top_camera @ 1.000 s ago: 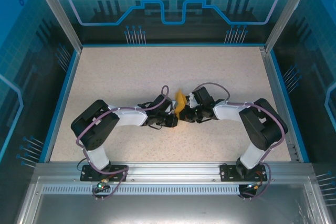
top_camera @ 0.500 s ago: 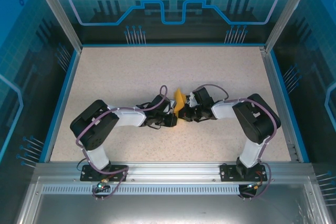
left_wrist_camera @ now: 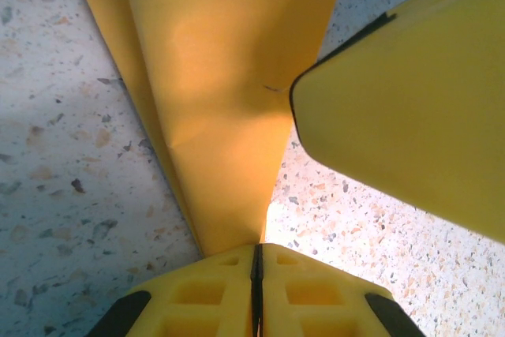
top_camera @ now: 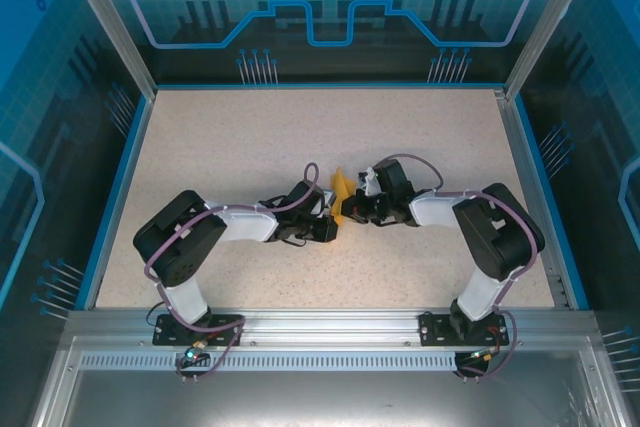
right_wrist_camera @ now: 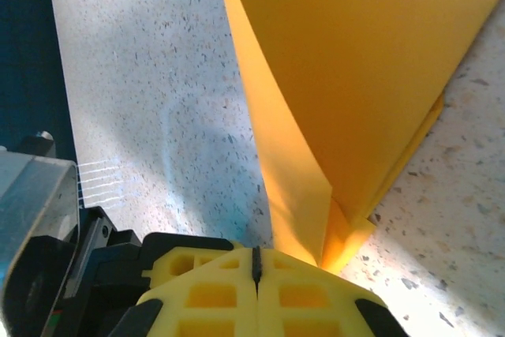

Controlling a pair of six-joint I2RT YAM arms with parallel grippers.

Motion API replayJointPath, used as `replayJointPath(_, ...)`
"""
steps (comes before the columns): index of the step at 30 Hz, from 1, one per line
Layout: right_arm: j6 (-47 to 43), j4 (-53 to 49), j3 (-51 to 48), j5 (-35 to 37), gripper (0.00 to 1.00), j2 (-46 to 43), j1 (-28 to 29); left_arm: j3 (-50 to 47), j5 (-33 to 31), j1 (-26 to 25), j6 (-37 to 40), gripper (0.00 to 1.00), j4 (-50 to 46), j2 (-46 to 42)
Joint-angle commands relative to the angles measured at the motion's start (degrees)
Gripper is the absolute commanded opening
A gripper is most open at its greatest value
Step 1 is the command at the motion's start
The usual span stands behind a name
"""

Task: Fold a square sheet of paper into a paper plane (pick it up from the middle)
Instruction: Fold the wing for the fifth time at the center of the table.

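The left gripper (left_wrist_camera: 256, 256) is closed on the lower tip of the orange sheet of paper (left_wrist_camera: 221, 76) (folded to a narrow wedge), which is held upright at the middle of the desk (top_camera: 250, 137). The right gripper (right_wrist_camera: 256, 256) is shut empty beside it, on the opposite side.

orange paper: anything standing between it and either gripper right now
Nothing visible does. The left gripper is already shut on the orange paper and the right gripper is shut empty beside the paper, which stands upright between them.
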Motion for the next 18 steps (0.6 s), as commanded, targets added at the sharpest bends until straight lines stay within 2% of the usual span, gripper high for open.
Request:
replayJointPath(1, 1.77, 2.54, 0.43, -1.56, 0.00, 2.94, 0.25, -3.24, -2.02, -0.47, 1.14, 0.11, -7.78, 4.16)
replayJointPath(4, 3.18, 5.82, 1.30, -2.01, 0.00, 5.43, 0.29, -3.39, -1.76, -0.48, 1.14, 0.11, -7.60, 4.26)
replayJointPath(10, 2.38, 5.17, 2.87, -0.66, 0.00, 7.92, 0.41, -3.63, -1.40, -0.44, 1.48, 0.11, -7.18, 4.77)
replayJointPath(18, -2.76, -6.61, 7.07, 6.05, 0.00, 8.69, 1.20, -3.83, -1.05, -0.43, 1.92, 0.11, -6.96, 5.25)
